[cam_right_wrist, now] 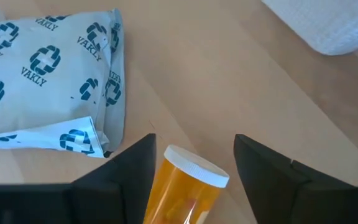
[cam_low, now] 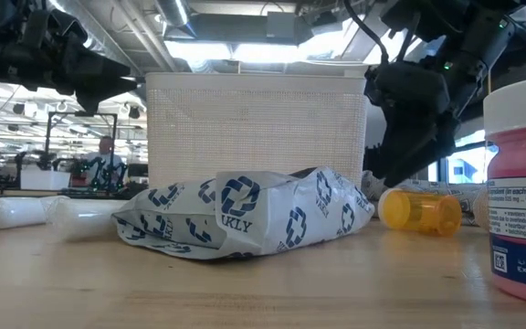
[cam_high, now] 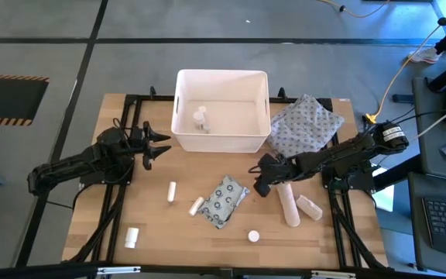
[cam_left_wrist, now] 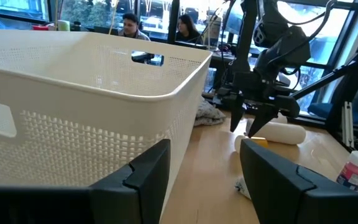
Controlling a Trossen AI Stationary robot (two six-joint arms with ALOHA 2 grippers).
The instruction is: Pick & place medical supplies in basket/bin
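The white bin (cam_high: 221, 108) stands at the table's far middle, with a small white item (cam_high: 201, 118) inside. My right gripper (cam_high: 260, 177) is open, pointing down over an orange pill bottle (cam_right_wrist: 188, 186) that lies on its side on the table. Its fingers stand on either side of the bottle's white cap end, and no touch shows. The low view shows the orange bottle (cam_low: 420, 210) below the right gripper (cam_low: 395, 164). The grey printed packet (cam_high: 224, 200) lies flat beside it. My left gripper (cam_high: 157, 146) is open and waits beside the bin's left wall (cam_left_wrist: 104, 112).
Two cream gauze rolls (cam_high: 288, 203) (cam_high: 310, 206) lie right of the packet. Small white tubes (cam_high: 173, 190) (cam_high: 197, 205), a white bottle (cam_high: 132, 236) and a white cap (cam_high: 253, 235) sit toward the near edge. A grey patterned pouch (cam_high: 304, 124) lies right of the bin.
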